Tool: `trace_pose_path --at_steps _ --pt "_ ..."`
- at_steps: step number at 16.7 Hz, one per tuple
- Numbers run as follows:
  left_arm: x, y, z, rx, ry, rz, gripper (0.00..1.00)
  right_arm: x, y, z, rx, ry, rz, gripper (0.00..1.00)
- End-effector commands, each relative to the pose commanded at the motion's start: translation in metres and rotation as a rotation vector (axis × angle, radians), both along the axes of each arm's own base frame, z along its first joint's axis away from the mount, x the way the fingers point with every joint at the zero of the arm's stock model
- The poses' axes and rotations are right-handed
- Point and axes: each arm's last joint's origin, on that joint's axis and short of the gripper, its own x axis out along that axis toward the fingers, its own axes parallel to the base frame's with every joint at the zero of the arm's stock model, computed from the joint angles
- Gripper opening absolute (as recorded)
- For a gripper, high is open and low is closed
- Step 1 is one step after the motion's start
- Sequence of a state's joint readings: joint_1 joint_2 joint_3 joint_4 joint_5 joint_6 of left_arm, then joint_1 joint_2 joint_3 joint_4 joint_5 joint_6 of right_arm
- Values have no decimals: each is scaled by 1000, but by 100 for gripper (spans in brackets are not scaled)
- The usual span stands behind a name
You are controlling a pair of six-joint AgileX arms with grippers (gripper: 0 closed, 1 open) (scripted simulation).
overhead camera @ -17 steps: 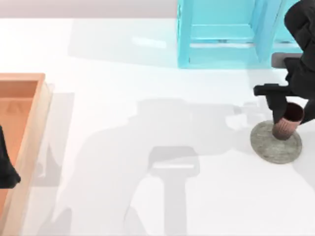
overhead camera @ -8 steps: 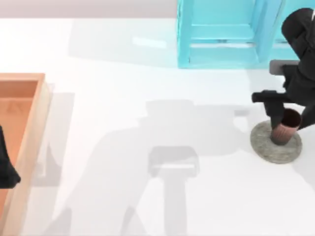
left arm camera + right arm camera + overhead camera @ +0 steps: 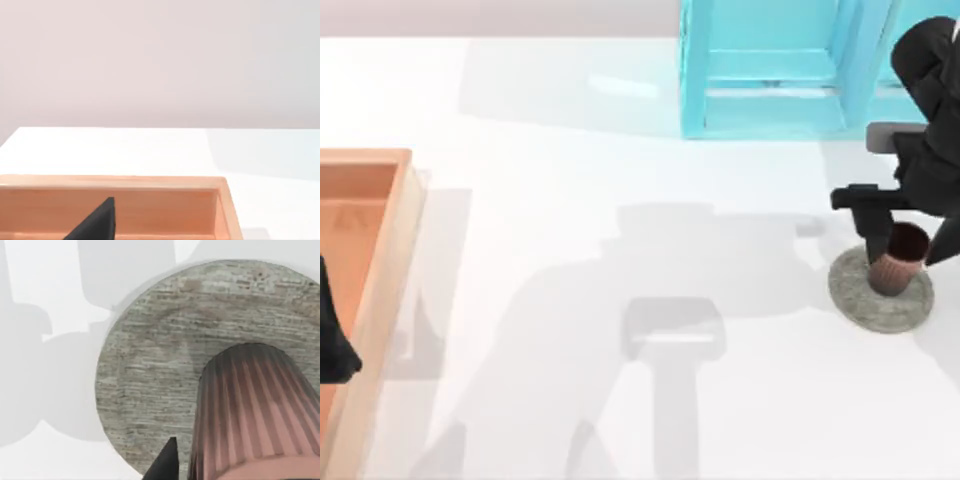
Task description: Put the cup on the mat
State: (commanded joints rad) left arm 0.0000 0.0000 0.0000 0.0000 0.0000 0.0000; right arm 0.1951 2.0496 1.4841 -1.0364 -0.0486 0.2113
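cup [image 3: 896, 270] upright on mat [image 3: 880, 300], bench right | right end effector [image 3: 895, 252] grips cup | left end effector [image 3: 335, 350] over tray [image 3: 380, 260], far left, grip state unclear

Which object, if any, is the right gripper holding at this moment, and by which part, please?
The right gripper holds the cup by its upper rim, standing on the mat.

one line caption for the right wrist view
Ribbed cup standing on the grey mat, the right claw at its side.
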Motion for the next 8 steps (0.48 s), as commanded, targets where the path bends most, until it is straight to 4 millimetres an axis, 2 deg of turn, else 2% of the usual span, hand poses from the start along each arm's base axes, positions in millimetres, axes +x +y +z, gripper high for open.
trace_pose_path --at_steps 2,8 --pt "0 0 0 0 0 0 100 0 0 0 0 0 0 98" --pt "0 0 0 0 0 0 100 0 0 0 0 0 0 100"
